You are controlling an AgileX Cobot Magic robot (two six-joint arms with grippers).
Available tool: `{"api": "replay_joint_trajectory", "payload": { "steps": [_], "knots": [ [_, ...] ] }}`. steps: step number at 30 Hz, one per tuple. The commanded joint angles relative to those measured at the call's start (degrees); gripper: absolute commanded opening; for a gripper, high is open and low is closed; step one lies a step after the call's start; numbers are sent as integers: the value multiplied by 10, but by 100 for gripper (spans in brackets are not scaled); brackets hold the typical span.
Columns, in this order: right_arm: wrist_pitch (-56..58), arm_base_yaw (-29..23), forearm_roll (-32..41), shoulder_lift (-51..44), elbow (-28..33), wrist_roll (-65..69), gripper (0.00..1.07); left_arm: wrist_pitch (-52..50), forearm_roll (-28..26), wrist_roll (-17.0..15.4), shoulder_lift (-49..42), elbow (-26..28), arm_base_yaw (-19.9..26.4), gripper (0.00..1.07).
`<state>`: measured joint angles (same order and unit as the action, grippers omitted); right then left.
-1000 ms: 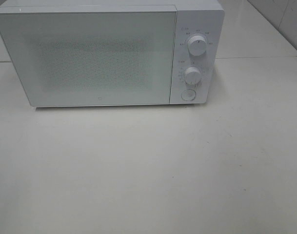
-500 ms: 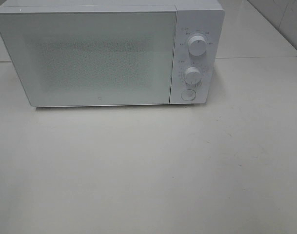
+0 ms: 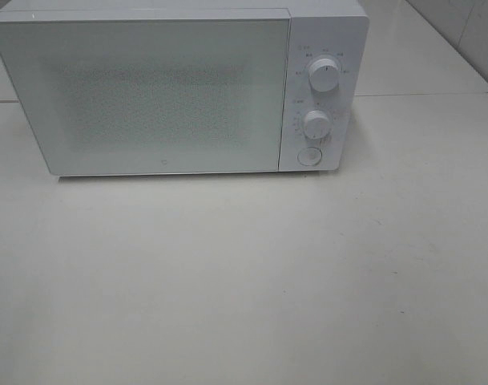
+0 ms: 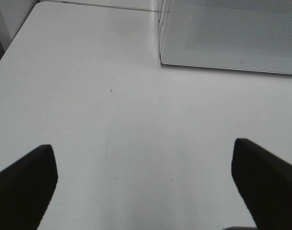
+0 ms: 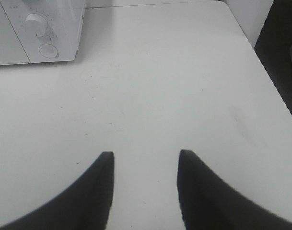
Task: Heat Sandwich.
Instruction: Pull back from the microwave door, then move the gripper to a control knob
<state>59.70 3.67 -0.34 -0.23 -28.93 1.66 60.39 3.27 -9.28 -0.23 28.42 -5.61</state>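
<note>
Item: white microwave [image 3: 179, 88] on table [image 3: 244, 281], door [image 3: 147, 96] shut; sandwich in no view, possibly behind that frosted door, cannot tell. Left fingers [image 4: 26, 177] spread wide, right fingers [image 5: 88, 191] partly spread, both empty. Hazard: an off-centre press on the round button [image 3: 309, 156] may shove the microwave back; nothing differs from the earlier frame.

Housing: white box-shaped microwave oven [image 3: 344, 40], smooth shell that looks like plastic, slight sheen.
Door: flat pale door panel [image 3: 147, 96], glossy, with a fine dotted mesh pattern.
Dials: upper round white dial [image 3: 324, 74] and lower round white dial [image 3: 316, 124], smooth, plastic-looking.
Table: off-white table [image 3: 244, 281], smooth, matt, faint scuffs.
Pincers: left pincer [image 4: 143, 158] and right pincer [image 5: 145, 158], black, matt.
</note>
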Motion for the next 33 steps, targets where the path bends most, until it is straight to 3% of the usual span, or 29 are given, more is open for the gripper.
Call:
{"api": "replay_joint_trajectory", "payload": {
  "steps": [1,33],
  "knots": [
    [-2,2,-1,-12,1,3,43,-6,-6,-5,-11,0,0,91],
    [-2,2,-1,-12,1,3,43,-6,-6,-5,-11,0,0,91]
  ]
}}
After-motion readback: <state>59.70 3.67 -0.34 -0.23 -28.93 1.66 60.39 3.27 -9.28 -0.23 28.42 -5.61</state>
